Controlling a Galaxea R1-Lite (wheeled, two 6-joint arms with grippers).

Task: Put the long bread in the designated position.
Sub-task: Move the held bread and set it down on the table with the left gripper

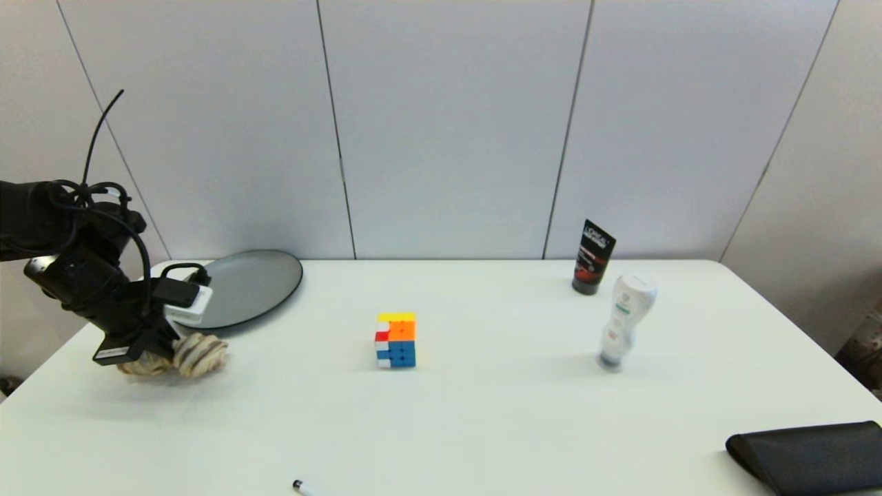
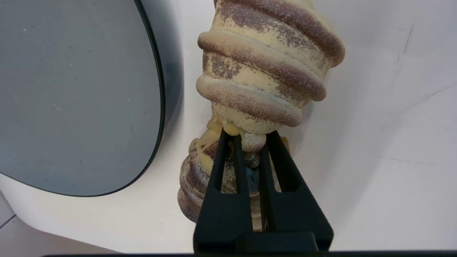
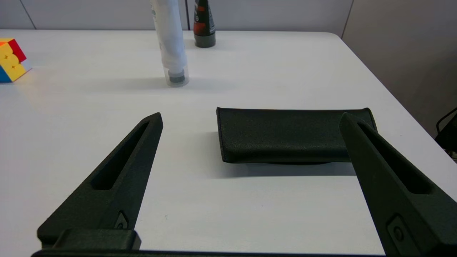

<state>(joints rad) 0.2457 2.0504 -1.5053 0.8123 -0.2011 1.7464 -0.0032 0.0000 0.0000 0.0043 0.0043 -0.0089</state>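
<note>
The long bread [image 1: 196, 354] is a ridged beige-and-brown loaf low over the table's left side, just in front of the dark plate. My left gripper [image 1: 160, 353] is shut on its middle. In the left wrist view the black fingers [image 2: 228, 167] pinch the loaf [image 2: 264, 71] into a narrow waist, with its ends bulging on both sides. I cannot tell whether the loaf touches the table. No mark for the designated position shows on the white tabletop. My right gripper [image 3: 250, 118] is open and empty, low over the front right of the table.
A dark round plate [image 1: 251, 284] lies at the back left, its rim [image 2: 161, 107] close beside the bread. A colourful cube [image 1: 396, 339] stands mid-table. A black tube [image 1: 592, 257] and white bottle [image 1: 623, 320] stand at the right. A black pouch [image 3: 289, 134] lies front right.
</note>
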